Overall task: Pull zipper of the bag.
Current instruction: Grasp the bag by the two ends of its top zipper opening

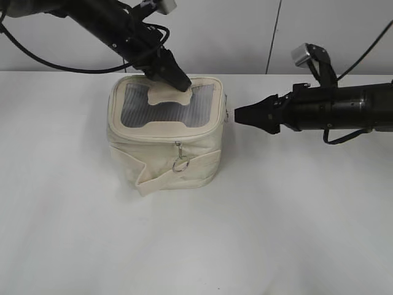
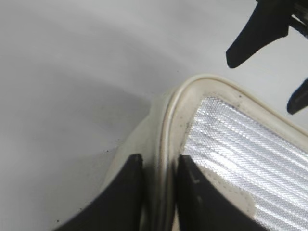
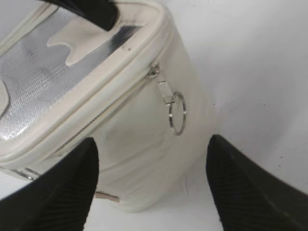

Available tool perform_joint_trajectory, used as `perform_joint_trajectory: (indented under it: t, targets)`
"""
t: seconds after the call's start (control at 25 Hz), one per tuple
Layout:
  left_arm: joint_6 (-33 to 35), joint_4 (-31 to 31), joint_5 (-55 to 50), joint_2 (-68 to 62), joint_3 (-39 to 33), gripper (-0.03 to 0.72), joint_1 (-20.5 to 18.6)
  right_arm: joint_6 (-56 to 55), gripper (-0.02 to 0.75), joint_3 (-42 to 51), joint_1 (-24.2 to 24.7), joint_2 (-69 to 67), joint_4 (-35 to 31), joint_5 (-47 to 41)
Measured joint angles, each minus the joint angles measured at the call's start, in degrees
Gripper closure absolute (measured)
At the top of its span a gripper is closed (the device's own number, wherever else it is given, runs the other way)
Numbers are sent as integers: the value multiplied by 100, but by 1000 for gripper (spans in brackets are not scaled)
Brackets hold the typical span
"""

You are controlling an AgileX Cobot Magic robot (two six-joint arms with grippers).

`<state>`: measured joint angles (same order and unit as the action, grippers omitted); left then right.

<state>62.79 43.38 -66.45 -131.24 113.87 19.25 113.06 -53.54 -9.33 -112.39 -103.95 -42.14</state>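
Note:
A cream fabric bag [image 1: 164, 146] with a silvery mesh lid stands on the white table. My left gripper [image 1: 178, 80] is at the lid's far edge and is shut on the bag's piped rim [image 2: 162, 144]; the jaws [image 2: 160, 169] pinch it from both sides. My right gripper [image 1: 241, 115] is open and empty, level with the bag's right side and a short way off it. In the right wrist view the open jaws [image 3: 151, 149] frame the bag's wall, and a zipper pull with a metal ring [image 3: 176, 113] hangs just under the lid seam. Another ring pull [image 1: 179, 163] hangs on the bag's front.
The white table [image 1: 276, 233] stretches round the bag. A loose cream strap [image 1: 153, 181] lies along the bag's front base. A pale wall stands behind the table. The right gripper's dark fingers [image 2: 250, 43] show at the top right of the left wrist view.

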Motion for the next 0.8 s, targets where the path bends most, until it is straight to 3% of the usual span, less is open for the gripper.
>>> perform_joint_trajectory:
  t: [0.04,0.12,0.48,0.8]
  targets:
    - [-12,-32,-7,0,24,583,8,114,189,0,-116,0,-22,117]
    - [-61,-74,-27,0,62,624,12,212,189,0,-300,0,-28,489]
    - [-86,-86,-46,0,99,627,48,400,256,-126,-479,-68,-41,988]
    - [-92,-152,-6,0,120,629,115,400,263,-301,-479,-180,-41,1012]
